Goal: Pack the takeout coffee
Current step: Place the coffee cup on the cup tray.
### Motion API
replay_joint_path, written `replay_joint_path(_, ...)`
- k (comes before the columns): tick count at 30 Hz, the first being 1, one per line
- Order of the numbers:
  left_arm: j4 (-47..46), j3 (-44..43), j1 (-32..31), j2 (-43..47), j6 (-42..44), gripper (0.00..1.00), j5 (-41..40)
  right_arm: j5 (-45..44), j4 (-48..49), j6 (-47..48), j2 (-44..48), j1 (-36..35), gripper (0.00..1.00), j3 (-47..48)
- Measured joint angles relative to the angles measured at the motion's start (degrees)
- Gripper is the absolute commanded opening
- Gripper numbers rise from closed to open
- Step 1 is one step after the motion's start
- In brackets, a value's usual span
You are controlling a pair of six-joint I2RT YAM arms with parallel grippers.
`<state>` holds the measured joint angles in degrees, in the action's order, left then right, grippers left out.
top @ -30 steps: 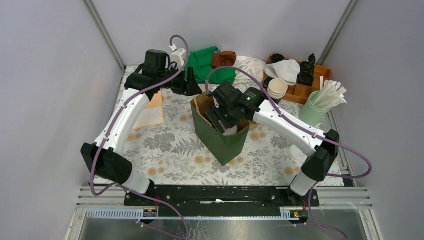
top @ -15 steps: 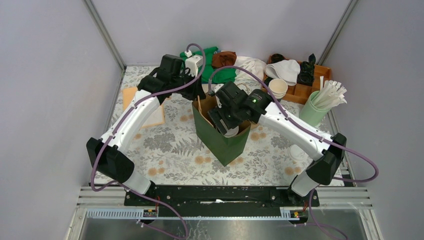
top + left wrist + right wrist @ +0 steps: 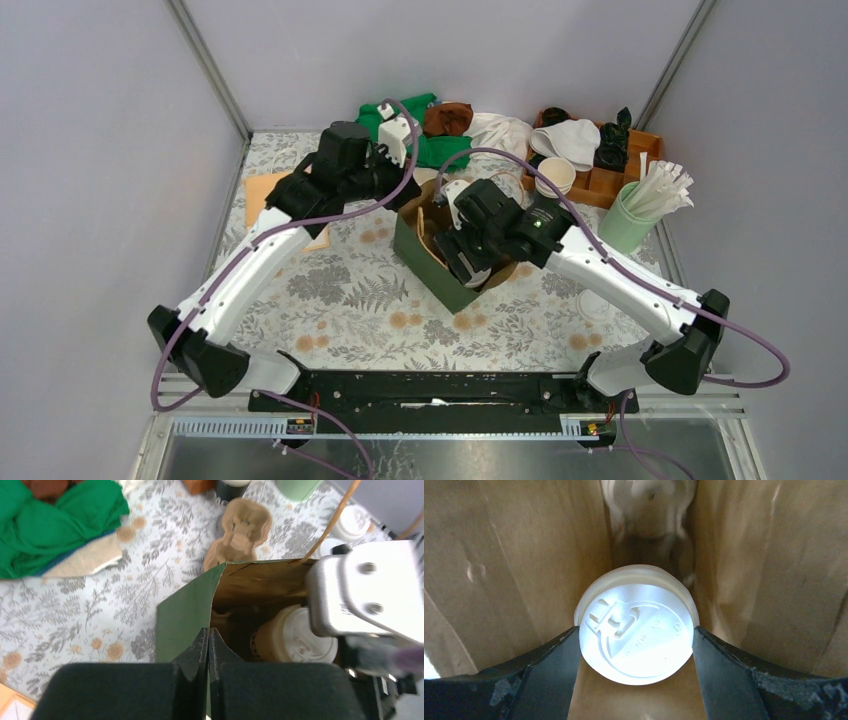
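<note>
Closing on the bag (image 3: 182,620) is the fresh change. My left gripper (image 3: 207,647) has snapped fully shut, and the wrist view puts its fingertips right at the green rim, so I read it as pinching the paper. That should hold the mouth steady while the other arm works inside. My right gripper (image 3: 635,647) clamps the coffee (image 3: 634,625) by its lid, one finger on each side. The cup sits well down between the brown inner walls, though I cannot tell whether it touches bottom.

A second ago the left arm hung behind and to the left of the bag with its jaws apart. The bag stood upright then, with the lid near its mouth. Now the bag leans and the right arm reaches deeper, so I judge the release is close.
</note>
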<state>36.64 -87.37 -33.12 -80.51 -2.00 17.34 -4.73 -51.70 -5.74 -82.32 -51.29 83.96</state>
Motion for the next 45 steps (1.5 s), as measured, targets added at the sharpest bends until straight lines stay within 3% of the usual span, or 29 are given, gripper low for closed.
replay_joint_path(8, -3.5, 1.2, -2.2, 5.7, -0.5, 0.0, 0.0, -0.1, 4.2, 1.6, 5.7, -0.1, 0.48, -3.7)
replay_joint_path(16, -4.5, 8.0, -5.6, 9.9, -1.0, 0.0, -0.1, -0.7, 13.1, 5.6, 11.9, -1.5, 0.47, -13.4)
replay_joint_path(23, -8.5, 16.0, -8.3, 18.3, -1.0, 0.0, -2.4, -1.6, 17.7, 5.9, 12.5, -2.5, 0.47, -15.6)
replay_joint_path(33, -12.1, 17.1, -9.0, 19.7, -4.0, 0.0, -4.9, -2.3, 21.4, 5.9, 15.4, -4.6, 0.47, -19.2)
replay_joint_path(45, -17.5, 26.4, -9.0, 26.9, -10.6, 0.0, -11.1, -2.3, 24.7, 4.2, 15.1, -4.9, 0.47, -20.9)
